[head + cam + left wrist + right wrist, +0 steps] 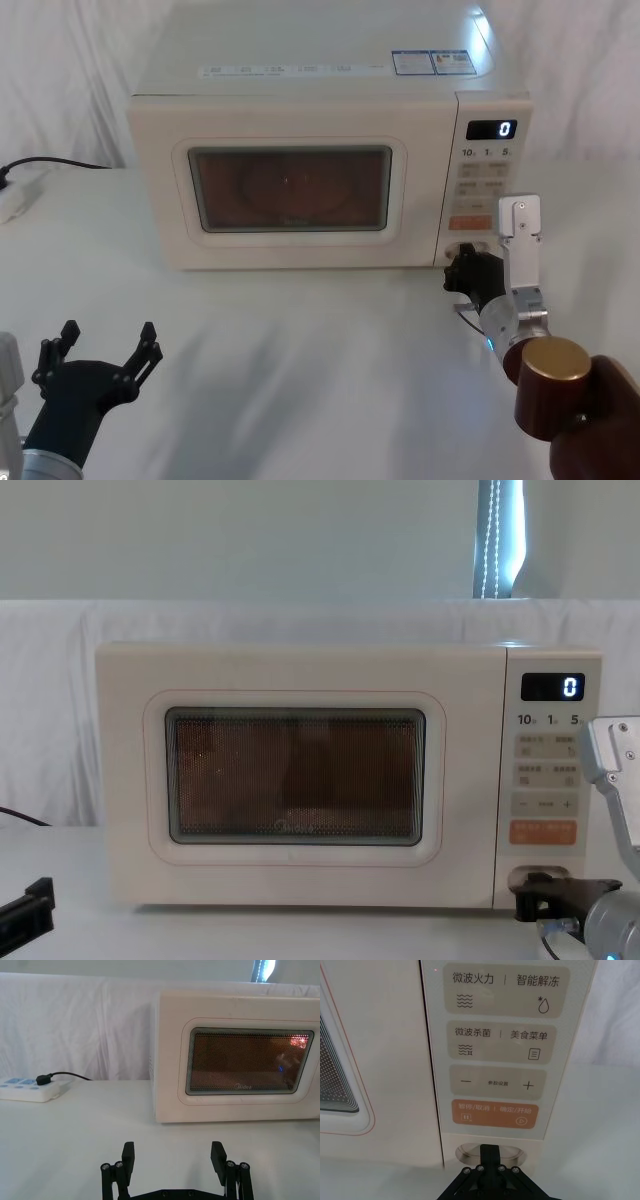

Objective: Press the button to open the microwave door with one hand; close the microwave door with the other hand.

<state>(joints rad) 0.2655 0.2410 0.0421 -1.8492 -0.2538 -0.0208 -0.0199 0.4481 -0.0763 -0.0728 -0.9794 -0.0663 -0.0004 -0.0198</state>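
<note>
White cloth (75,1025) drapes behind a white table (300,360).

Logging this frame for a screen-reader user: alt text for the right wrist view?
The right gripper, fingers shut, has its tip at the wide cream button at the foot of the microwave's control panel, just below the orange key. An edge of the microwave door, shut, lies beside the panel.

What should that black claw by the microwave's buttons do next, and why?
Probably push straight in. The right gripper sits shut with its tip on the button below the orange key, yet the microwave door looks flush and closed. The left gripper waits open, low on the table.
</note>
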